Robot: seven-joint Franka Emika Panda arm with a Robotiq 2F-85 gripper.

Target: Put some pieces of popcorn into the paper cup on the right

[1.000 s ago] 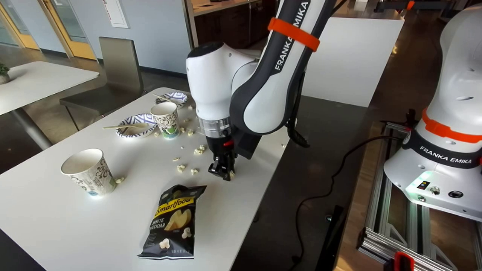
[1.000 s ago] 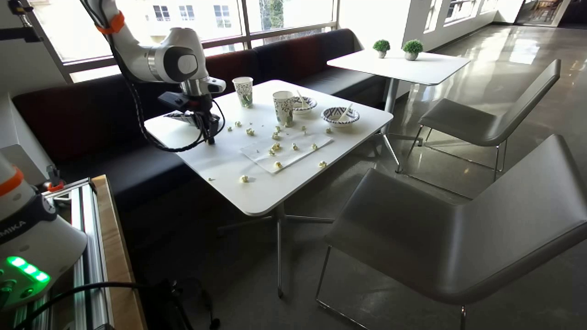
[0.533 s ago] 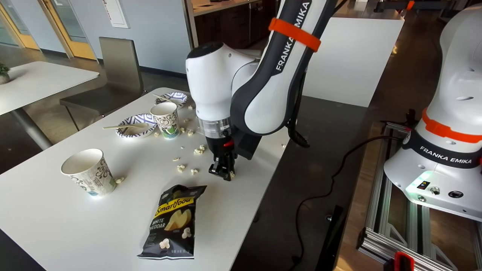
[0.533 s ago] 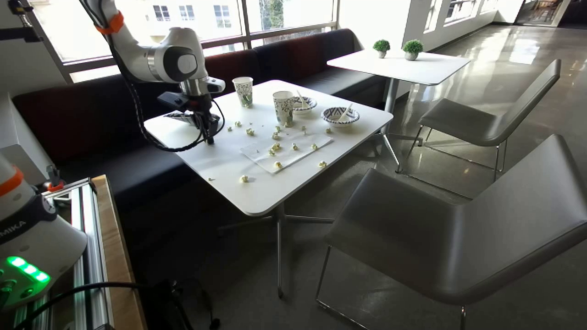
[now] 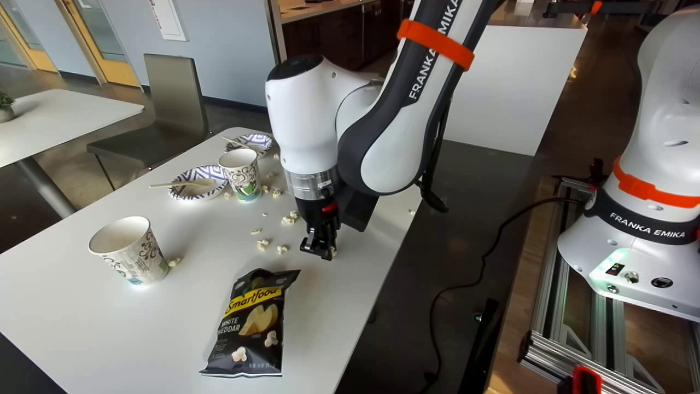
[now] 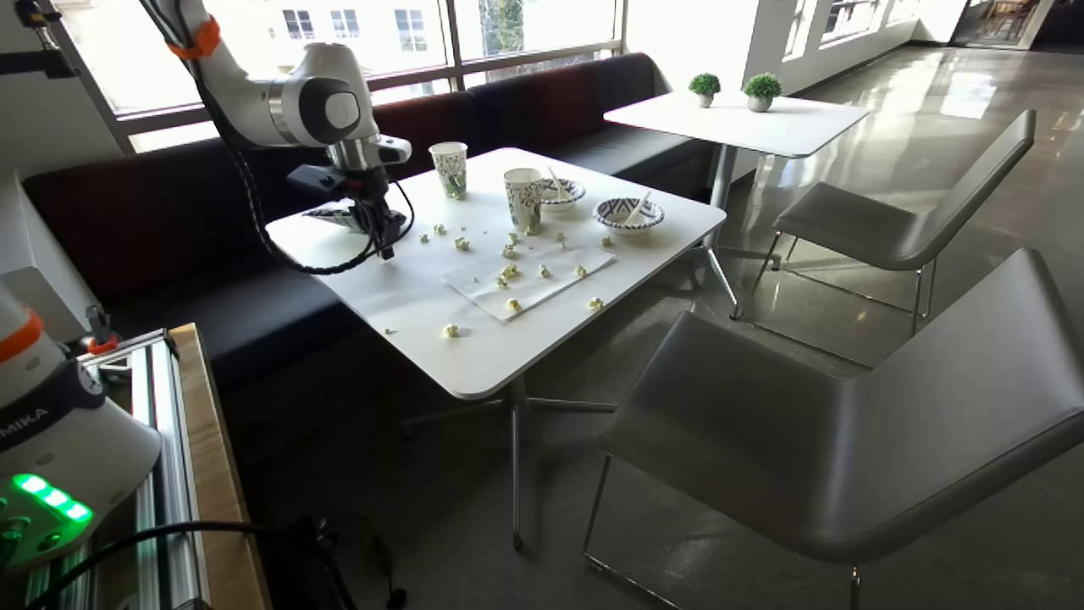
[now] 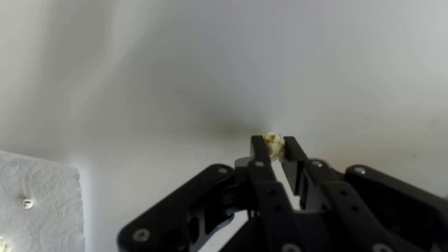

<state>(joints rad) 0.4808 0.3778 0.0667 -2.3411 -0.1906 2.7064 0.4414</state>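
Pinching one piece of popcorn (image 7: 275, 146), jaws low over the surface (image 5: 219, 235)

Your jaws are nearly together, just a narrow gap, and the wrist view has that piece gripped between the tips.

Clock read from your jaws, in an exterior view: the paper cup (image 5: 131, 254) stands upright at 9 o'clock, well apart from you, wide mouth up, dark scroll pattern on the wall. A loose piece (image 5: 173, 262) lies just beside its base, at the cup's 3 o'clock. The green-printed cup (image 5: 241, 179) is upright too, between 10 and 11. Near bowl (image 5: 202, 172), blue-patterned, at 10, pale utensil (image 5: 199, 182) across it; far bowl (image 5: 261, 141), same pattern, at 11. Your snack bag (image 5: 254, 328), black and yellow, lies between 7 and 8, front up. Scattered pieces (image 5: 262, 244) sit near you, 9 to 10.

In an exterior view, you have a white sheet (image 6: 533, 291) between 3 and 4 o'clock from the jaws, several pieces (image 6: 544, 271) on it; another piece (image 6: 450, 331) at 5, near the surface's edge. Wrist view: a small piece (image 7: 27, 203) on textured white between 8 and 9.
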